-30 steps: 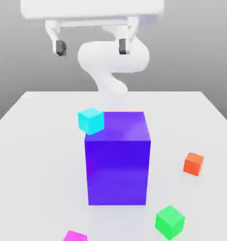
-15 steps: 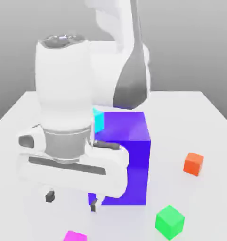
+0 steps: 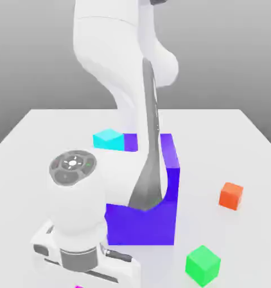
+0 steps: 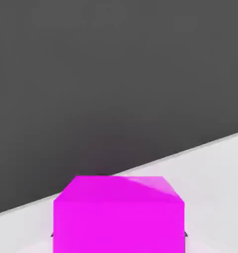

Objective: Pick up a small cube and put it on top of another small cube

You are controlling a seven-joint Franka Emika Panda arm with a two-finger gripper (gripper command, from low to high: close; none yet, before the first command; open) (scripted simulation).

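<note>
Gripper state I cannot tell; one magenta cube (image 4: 118,215) sits close before it, with one orange cube (image 3: 231,195), one green cube (image 3: 202,264) and one big blue block (image 3: 160,222) on the table (image 3: 239,146), and one cyan cube on top of the block.

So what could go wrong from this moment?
The magenta cube sits close to the table edge in the hand view, so a poor grasp might push it off. The arm also leans close to the big purple block, so the lift might knock it. The small cyan cube on top of that block might then shift.

Glossy white arm (image 3: 112,62), grey joint cap, dark seams
</note>
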